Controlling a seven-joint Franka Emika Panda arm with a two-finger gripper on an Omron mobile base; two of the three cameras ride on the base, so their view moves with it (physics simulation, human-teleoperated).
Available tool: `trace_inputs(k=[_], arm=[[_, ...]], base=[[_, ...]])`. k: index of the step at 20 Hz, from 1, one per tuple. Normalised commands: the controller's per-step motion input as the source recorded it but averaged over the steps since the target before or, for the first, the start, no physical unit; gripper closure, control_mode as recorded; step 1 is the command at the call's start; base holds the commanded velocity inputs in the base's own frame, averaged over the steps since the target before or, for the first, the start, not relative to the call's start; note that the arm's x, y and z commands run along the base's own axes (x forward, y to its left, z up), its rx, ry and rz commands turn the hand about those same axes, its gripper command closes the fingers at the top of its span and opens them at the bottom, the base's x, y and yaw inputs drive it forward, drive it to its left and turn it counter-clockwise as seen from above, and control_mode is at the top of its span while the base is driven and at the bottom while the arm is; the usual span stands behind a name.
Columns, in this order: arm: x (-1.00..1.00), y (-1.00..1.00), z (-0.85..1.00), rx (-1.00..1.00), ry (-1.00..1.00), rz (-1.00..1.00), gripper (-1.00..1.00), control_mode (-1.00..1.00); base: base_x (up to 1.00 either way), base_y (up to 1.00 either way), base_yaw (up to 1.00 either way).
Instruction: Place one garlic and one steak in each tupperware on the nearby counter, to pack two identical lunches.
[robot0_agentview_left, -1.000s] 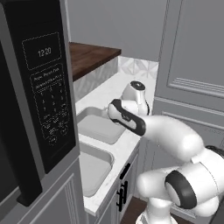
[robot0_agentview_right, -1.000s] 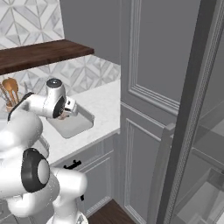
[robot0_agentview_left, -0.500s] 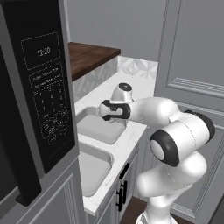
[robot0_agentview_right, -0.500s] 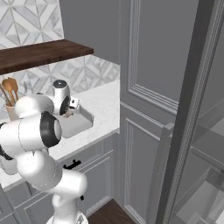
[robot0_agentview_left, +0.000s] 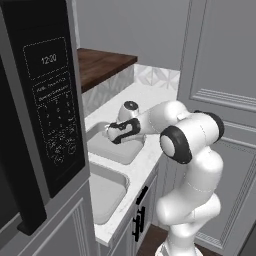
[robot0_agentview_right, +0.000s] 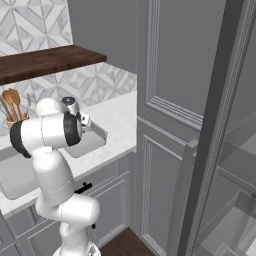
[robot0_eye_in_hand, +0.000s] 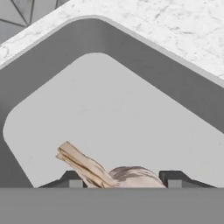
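My gripper (robot0_eye_in_hand: 123, 179) is shut on a garlic (robot0_eye_in_hand: 136, 175), a pale bulb with a tan papery stem, held between the two dark fingertips. It hangs just above the floor of a pale grey sink basin. In the left base view the gripper (robot0_agentview_left: 112, 133) hovers over the far sink basin; a second sink basin lies nearer in the white counter (robot0_agentview_left: 150, 100). From the right base view the far sink basin sits partly behind my arm. The steak is out of view.
A black microwave (robot0_agentview_left: 40, 100) stands close on the left, with a dark wooden shelf (robot0_agentview_left: 100, 62) behind it. Tall grey cabinet doors (robot0_agentview_left: 225, 75) rise on the right. A holder of wooden spoons (robot0_agentview_right: 12, 105) stands by the tiled wall.
The arm has folded and its hand has swung left and down, coming low over the far sink basin with the garlic still in its grip.
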Motion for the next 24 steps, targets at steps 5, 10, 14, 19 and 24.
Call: trace_inputs(k=[5, 10, 14, 19, 24], arm=[[0.01, 0.0, 0.37, 0.0, 0.0, 0.0, -1.0, -1.0], [-0.2, -0.18, 0.24, 0.0, -0.04, -0.01, -1.0, -1.0], [-0.06, -0.14, -0.2, -0.03, -0.05, 0.0, -1.0, -1.0], [-0.63, -0.24, 0.32, 0.0, -0.16, 0.0, -1.0, -1.0], [-1.0, -0.88, 0.97, 0.12, -0.18, -0.06, -1.0, -1.0]], base=[[0.0, 0.0, 0.0], [0.0, 0.0, 0.0], [0.0, 0.0, 0.0], [0.0, 0.0, 0.0], [0.0, 0.0, 0.0]])
